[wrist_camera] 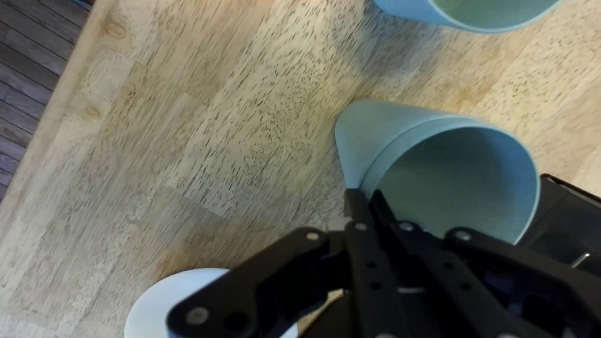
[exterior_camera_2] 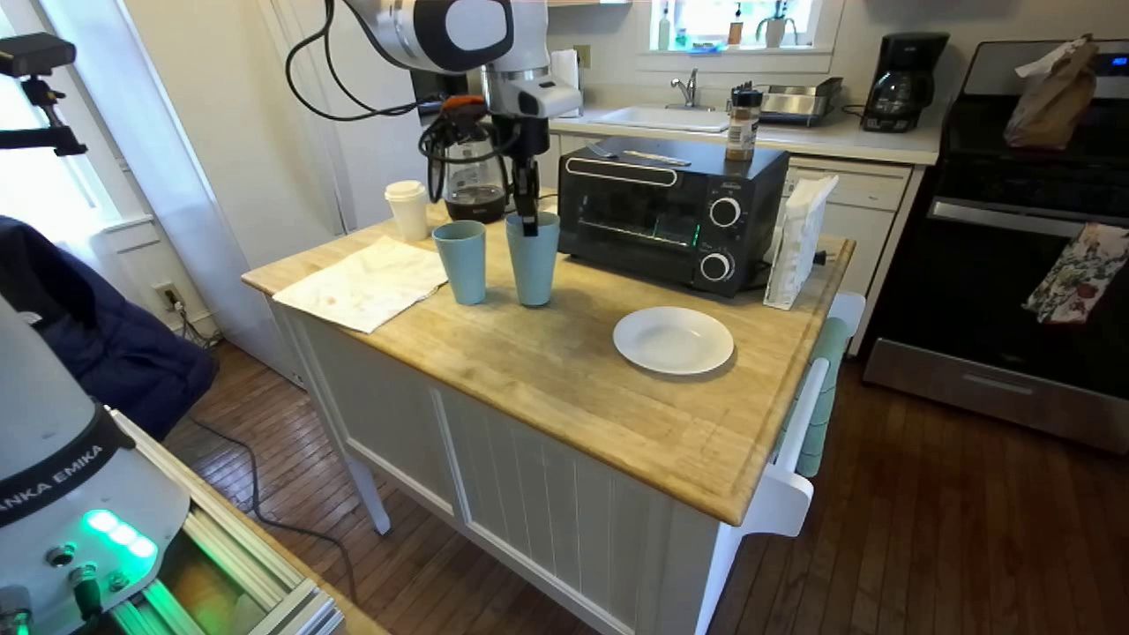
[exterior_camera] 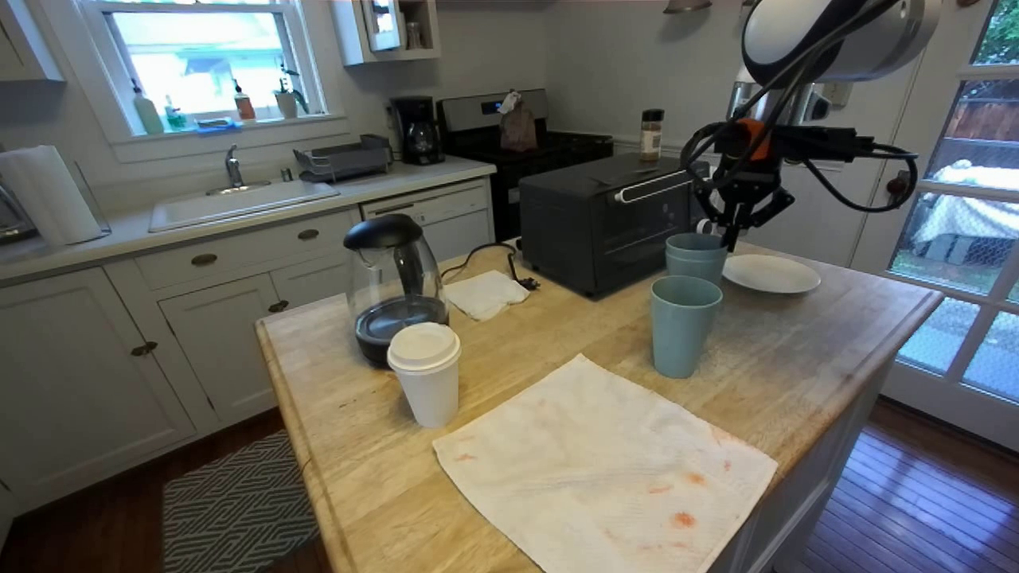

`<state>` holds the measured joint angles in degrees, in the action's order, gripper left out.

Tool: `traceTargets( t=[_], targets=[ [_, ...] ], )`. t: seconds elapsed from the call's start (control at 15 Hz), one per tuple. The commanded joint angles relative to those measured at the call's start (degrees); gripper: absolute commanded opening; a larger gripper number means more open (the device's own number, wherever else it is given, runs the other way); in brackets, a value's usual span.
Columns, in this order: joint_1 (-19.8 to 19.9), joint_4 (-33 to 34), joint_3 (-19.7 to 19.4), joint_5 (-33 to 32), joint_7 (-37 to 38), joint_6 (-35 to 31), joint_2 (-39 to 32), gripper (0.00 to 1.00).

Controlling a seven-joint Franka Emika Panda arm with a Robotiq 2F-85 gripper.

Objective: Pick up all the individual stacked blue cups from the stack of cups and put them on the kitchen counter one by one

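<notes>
I've got the gripper [wrist_camera: 367,193] at the rim of the stack of cups [exterior_camera_2: 534,273]. Fingers [wrist_camera: 357,209] nearly together, pinching the cup wall: in the wrist view one tip sits inside the mouth, one outside. Can't tell from here whether they have just the inner cup or the outer one too. Stack stands upright on the kitchen counter [exterior_camera_2: 529,353], two rims showing, one nested in the other. One loose blue cup [exterior_camera: 685,330] stands just beside the stack, upright, mouth up, apart from it. My arm [exterior_camera_2: 463,35] reaches over the counter in both exterior views; arm base [exterior_camera_2: 62,476] shows in an exterior view, green lights [exterior_camera_2: 122,533] on.

Rest of the top, quick: white plate [exterior_camera_2: 673,339] flat near the stack. Black toaster oven [exterior_camera: 557,231] also near the stack, spice jar [exterior_camera: 651,137] upright on its roof. White lidded cup [exterior_camera: 427,378] near the glass kettle [exterior_camera: 394,286], both well apart from my fingertips. Stained white cloth [exterior_camera: 589,461] spread flat near the loose cup, orange spots on it. Small white napkin [exterior_camera: 486,294] between kettle and oven, black plug [exterior_camera: 529,283] just beside it.
</notes>
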<state>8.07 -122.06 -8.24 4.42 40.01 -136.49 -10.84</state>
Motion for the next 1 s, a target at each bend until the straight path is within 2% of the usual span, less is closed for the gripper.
traceTargets(
  t=[0.0,0.07,0.13,0.2,0.33,0.4,0.53,0.6,0.67,0.73,0.8,0.87,0.93],
  targets=[
    [-0.82,-1.72,-0.68,1.03,-0.36,-2.72,2.87,0.01],
    [-0.36,-1.47,-0.02,3.39,-2.80,-0.33,3.48,0.01],
    [-1.10,-2.14,-0.84,0.17,0.23,-3.42,3.79,0.01],
    [-0.64,-2.09,-0.12,2.88,-2.71,-1.76,4.29,0.01],
    [-1.41,-3.12,-0.80,-0.74,0.55,-4.86,4.86,0.01],
    [-0.99,-2.94,-0.11,2.17,-1.88,-2.96,5.10,0.01],
    [-1.60,-3.70,-0.73,-1.25,1.30,-5.83,5.31,0.01],
    [-1.20,-3.15,-0.14,1.39,-1.41,-2.34,5.41,0.01],
    [-1.85,-4.00,-1.07,-3.32,2.75,-6.71,5.17,0.01],
    [-0.88,-3.31,0.40,3.66,-3.71,-0.49,5.59,0.01],
    [-1.83,-4.07,-1.11,-3.44,3.39,-5.35,4.95,0.01],
    [-1.32,-3.55,-0.37,0.27,0.05,-1.72,4.95,0.01],
    [-1.77,-3.84,-1.10,-3.51,4.00,-3.23,4.87,0.01]
  ],
)
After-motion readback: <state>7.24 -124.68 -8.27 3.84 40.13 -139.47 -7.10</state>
